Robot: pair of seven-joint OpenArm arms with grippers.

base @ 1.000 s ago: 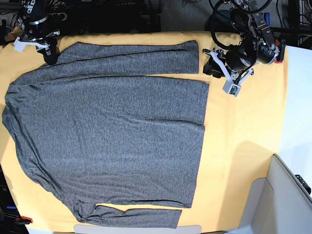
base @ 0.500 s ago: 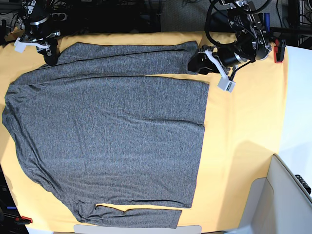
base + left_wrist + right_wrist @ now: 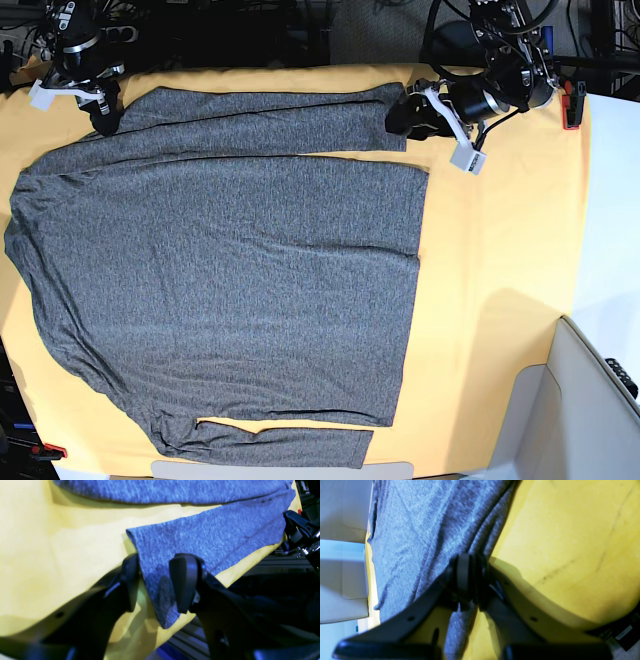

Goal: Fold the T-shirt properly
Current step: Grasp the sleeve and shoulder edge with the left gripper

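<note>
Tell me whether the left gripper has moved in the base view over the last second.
Yes. The left gripper has moved above the yellow-orange table cloth toward the T-shirt and now straddles the end of its upper sleeve, jaws open.

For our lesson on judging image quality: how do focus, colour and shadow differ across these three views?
Left wrist view: jaws near the lens blurred, T-shirt tinted blue, table cloth glaring yellow. Right wrist view: soft focus, same blue cast, dark jaw shadow on the cloth. Base view: sharp, evenly lit, the shirt true grey, with a faint shadow at lower right.
</note>
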